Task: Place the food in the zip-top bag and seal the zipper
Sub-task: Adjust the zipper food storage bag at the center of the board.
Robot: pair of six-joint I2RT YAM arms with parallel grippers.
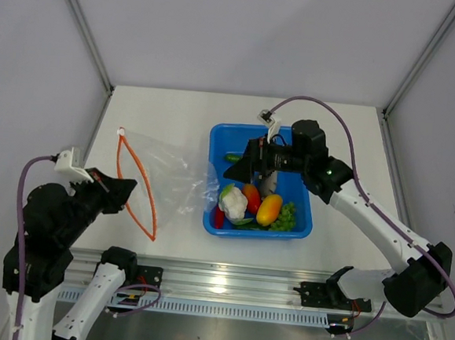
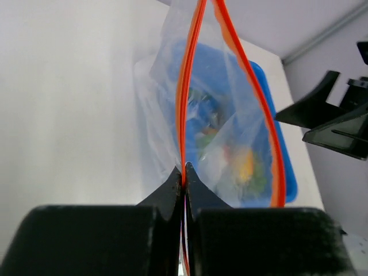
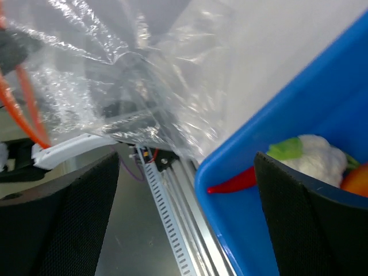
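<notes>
White table [image 1: 177,111]; left hand [image 2: 184,171] pinches zipper [image 2: 188,86].

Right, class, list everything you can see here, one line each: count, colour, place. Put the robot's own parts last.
table: 1, white, under everything
tub: 1, blue, right of the table's middle
bag: 1, clear, left of the tub, mouth open
zipper: 1, red-orange, along the bag's mouth
cauliflower: 1, white, in the tub, near left
chili: 1, red, tub's near-left corner
red fruit: 1, red-orange, in the tub beside the cauliflower
yellow fruit: 1, orange-yellow, in the tub, near side
grapes: 1 bunch, green, tub's near-right corner
left gripper: 1, black, shut on the zipper
right gripper: 1, black, open, above the tub
</notes>
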